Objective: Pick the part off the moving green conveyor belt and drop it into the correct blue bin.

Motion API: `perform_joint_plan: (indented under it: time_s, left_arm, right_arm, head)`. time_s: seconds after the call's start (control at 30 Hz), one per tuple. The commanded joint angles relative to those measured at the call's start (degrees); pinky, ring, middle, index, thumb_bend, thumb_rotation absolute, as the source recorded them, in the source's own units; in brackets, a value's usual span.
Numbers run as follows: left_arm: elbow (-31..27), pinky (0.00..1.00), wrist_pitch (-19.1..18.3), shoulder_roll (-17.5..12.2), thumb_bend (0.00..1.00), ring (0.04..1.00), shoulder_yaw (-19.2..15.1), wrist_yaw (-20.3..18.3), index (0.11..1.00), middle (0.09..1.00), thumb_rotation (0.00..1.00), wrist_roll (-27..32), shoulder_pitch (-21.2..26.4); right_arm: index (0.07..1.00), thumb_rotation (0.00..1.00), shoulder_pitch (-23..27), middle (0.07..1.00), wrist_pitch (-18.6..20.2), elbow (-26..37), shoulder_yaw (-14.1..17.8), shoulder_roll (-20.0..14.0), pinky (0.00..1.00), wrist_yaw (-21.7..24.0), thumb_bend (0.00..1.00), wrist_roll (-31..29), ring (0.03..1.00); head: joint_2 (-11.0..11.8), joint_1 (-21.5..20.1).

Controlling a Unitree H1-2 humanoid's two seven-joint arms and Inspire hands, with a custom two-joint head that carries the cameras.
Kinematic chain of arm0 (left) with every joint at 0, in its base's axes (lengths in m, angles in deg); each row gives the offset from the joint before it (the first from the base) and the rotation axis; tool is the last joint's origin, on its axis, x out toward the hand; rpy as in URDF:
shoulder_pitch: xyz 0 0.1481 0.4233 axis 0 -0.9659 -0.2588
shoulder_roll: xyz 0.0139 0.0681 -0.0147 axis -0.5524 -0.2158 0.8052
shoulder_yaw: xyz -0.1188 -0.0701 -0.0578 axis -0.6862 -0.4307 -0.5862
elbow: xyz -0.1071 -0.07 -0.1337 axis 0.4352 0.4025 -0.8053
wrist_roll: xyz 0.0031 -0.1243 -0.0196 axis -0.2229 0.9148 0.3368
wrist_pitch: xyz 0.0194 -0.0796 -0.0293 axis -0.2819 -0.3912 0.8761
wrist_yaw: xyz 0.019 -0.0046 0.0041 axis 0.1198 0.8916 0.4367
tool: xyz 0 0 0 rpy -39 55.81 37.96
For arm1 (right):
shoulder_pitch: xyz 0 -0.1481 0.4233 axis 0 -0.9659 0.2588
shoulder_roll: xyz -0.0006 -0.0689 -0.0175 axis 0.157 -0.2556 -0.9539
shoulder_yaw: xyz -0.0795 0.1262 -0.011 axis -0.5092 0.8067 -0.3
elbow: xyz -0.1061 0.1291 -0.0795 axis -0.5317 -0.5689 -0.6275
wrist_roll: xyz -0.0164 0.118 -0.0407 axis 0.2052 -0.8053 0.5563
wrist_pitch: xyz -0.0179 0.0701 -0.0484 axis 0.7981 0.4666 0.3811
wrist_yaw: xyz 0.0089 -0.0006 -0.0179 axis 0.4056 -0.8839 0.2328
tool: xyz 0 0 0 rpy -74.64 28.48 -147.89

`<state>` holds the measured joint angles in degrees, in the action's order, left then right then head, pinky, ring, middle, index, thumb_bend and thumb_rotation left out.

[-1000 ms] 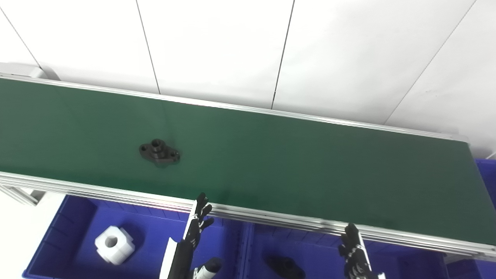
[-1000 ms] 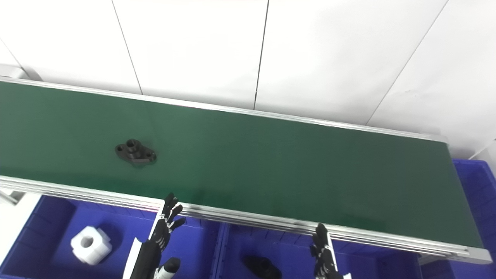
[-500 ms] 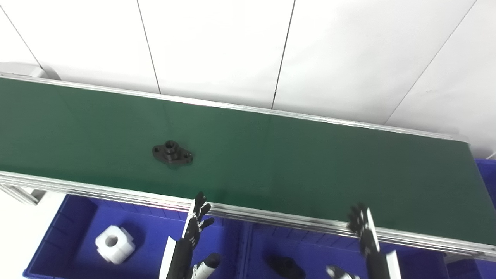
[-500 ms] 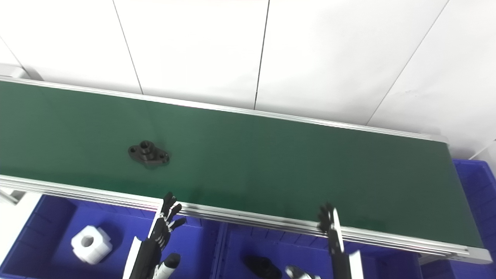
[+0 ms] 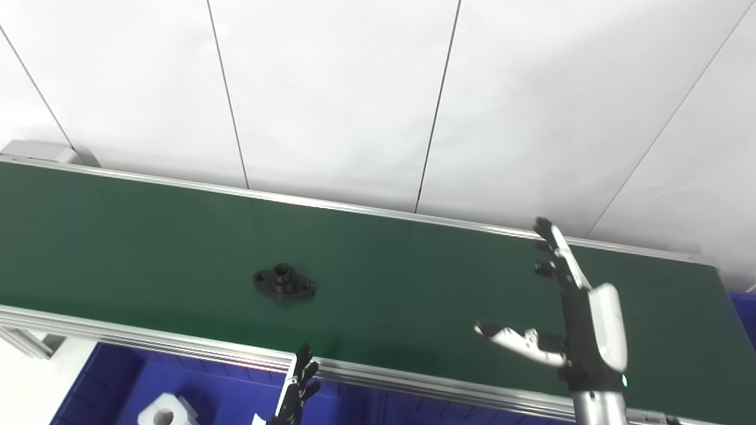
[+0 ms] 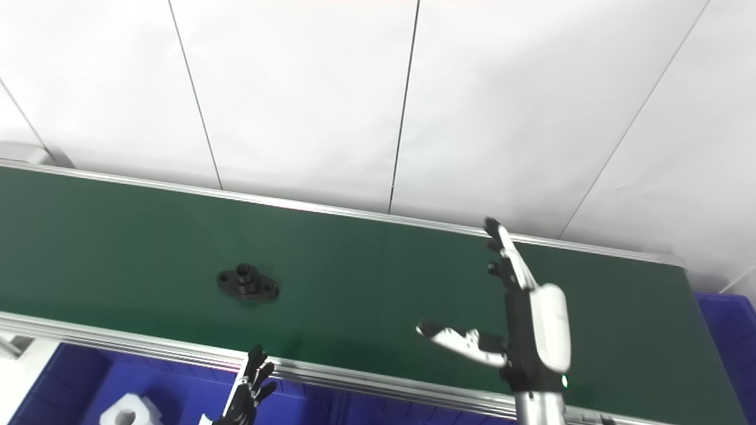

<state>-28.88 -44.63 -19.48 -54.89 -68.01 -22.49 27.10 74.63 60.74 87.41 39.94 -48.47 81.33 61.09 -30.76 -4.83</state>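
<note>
A black flanged part [image 5: 284,282] with a raised hub and two bolt holes lies on the green conveyor belt [image 5: 413,277], left of centre; it also shows in the right eye view [image 6: 247,284]. My right hand [image 5: 570,313] is raised over the belt's right part, open, fingers straight and thumb spread left, holding nothing, well to the right of the part. My left hand [image 5: 298,389] shows only its fingers at the bottom edge, spread and empty, below the belt's near rail.
A blue bin [image 5: 118,389] below the belt's near rail holds a white block [image 5: 164,413]. Another blue bin corner [image 5: 745,313] sits past the belt's right end. The aluminium rail [image 5: 177,348] runs along the front. A white panelled wall stands behind.
The camera has tilted up, so the scene sits lower. The part has ridden right along the belt. My right hand has risen from below the rail to over the belt.
</note>
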Motion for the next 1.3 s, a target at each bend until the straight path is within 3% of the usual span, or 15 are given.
perform_joint_plan:
  time_s: [0.0, 0.1, 0.5, 1.1, 1.27]
  left_arm:
    - [-1.3, 0.9, 2.1, 1.4, 0.71, 0.958, 1.4, -0.8, 1.0, 1.0, 0.89, 0.0, -0.5]
    - [-1.8, 0.89, 1.8, 1.8, 0.74, 0.958, 1.1, -1.5, 1.0, 1.0, 0.89, 0.2, -0.8]
    - [-4.5, 0.9, 1.1, 2.4, 0.71, 0.95, 0.6, -3.2, 1.0, 0.996, 0.91, 0.1, -2.0]
    - [-6.4, 0.9, -0.7, 3.1, 0.75, 0.943, 0.6, -5.1, 1.0, 0.986, 0.91, 0.3, -3.2]
    - [-6.3, 0.91, -0.5, 3.5, 0.71, 0.947, 0.9, -5.3, 1.0, 0.989, 0.9, 0.7, -3.5]
  right_arm:
    - [0.916, 0.57, 1.9, 0.869, 3.4, 1.9, -0.5, -0.2, 0.66, 1.6, 1.0, 2.5, 0.81]
    - [0.896, 0.52, 4.5, 0.853, 6.8, 1.3, -1.8, -0.6, 0.62, 3.7, 1.0, 6.2, 0.779]
    - [0.874, 0.49, 11.3, 0.828, 13.1, -5.1, -7.6, -2.0, 0.7, 9.6, 1.0, 11.9, 0.799]
    - [0.891, 0.5, 18.8, 0.833, 17.5, -18.1, -18.3, 1.3, 0.75, 8.3, 1.0, 18.9, 0.801]
    - [0.884, 0.5, 20.5, 0.831, 18.2, -21.5, -20.2, 1.9, 0.77, 7.8, 1.0, 19.3, 0.799]
  head:
    - [-0.3, -0.2]
    - [-0.8, -0.4]
    - [-3.7, -0.2]
    - [-5.1, 0.5]
    - [-5.3, 0.8]
